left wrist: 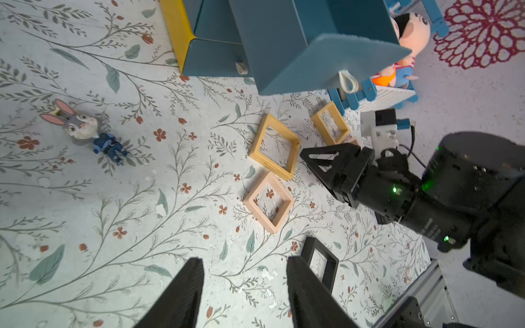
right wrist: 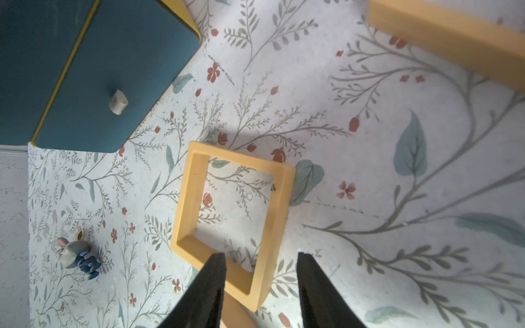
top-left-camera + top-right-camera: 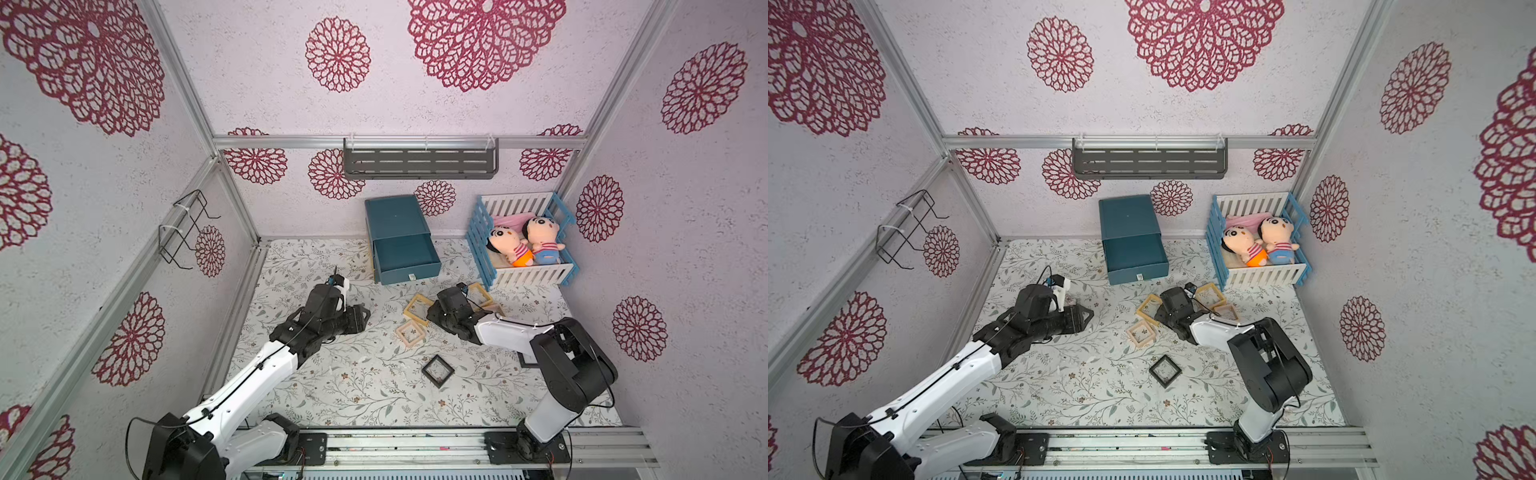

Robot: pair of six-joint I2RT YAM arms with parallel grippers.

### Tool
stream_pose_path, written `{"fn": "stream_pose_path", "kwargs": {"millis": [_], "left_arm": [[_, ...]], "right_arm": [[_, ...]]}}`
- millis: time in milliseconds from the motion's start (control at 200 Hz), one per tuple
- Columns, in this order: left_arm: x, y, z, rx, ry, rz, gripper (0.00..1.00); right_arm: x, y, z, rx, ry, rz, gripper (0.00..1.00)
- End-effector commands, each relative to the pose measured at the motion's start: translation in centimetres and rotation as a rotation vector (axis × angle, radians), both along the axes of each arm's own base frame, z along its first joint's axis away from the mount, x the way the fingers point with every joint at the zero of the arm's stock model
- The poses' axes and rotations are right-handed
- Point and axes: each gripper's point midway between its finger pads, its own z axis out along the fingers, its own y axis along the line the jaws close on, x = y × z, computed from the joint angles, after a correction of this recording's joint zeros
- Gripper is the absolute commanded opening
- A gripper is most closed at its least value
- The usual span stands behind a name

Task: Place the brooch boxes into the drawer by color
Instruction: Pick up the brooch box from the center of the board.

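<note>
Count of brooch boxes: yellow box [image 3: 416, 311], second yellow box [image 3: 481, 293], pink box [image 3: 410, 333], second pink box [image 3: 495, 309] half under the right arm, black box [image 3: 437, 371]. There is also a dark frame edge [image 3: 527, 365] under that arm, which I cannot identify. All lie flat on the floral tabletop [image 3: 332, 386], in front of the drawer chest [image 3: 395, 216]. They are square, so have no long axis, and most sit corner-on to the robot. Drawer chest, one: its long axis runs from back wall to robot, fronts facing the robot. Its top drawer [image 3: 405, 257] is pulled out and shows bare teal floor. Crib [image 3: 528, 276], one: holds plush doll [image 3: 509, 245] and second plush doll [image 3: 542, 239]. Left gripper [image 1: 245, 259]: fingers apart, nothing between. Right gripper [image 2: 261, 254]: fingers apart, astride a corner of the yellow box, and I cannot tell if they touch it.
</note>
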Motion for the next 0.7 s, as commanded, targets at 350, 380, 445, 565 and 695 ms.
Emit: {"fn": "stream_pose_path", "kwargs": {"millis": [350, 380, 445, 565, 695], "left_arm": [[-4.2, 1.2, -3.1, 0.053, -0.158, -0.044, 0.57], [-4.3, 1.4, -3.1, 0.052, -0.162, -0.037, 0.57], [-4.4, 1.6, -3.1, 0.050, -0.165, -0.024, 0.57], [-4.4, 1.7, -2.9, 0.045, -0.168, -0.014, 0.57], [-4.4, 1.7, -2.5, 0.043, -0.178, -0.012, 0.57]], "right_arm": [[1.1, 0.6, -0.1, -0.007, 0.001, -0.100, 0.42], [1.1, 0.6, -0.2, -0.009, 0.005, -0.104, 0.42], [1.2, 0.5, -0.2, -0.016, 0.009, -0.110, 0.41], [1.3, 0.6, -0.6, -0.026, 0.024, -0.112, 0.40], [1.3, 0.4, -1.1, -0.048, 0.047, -0.124, 0.38]]}}
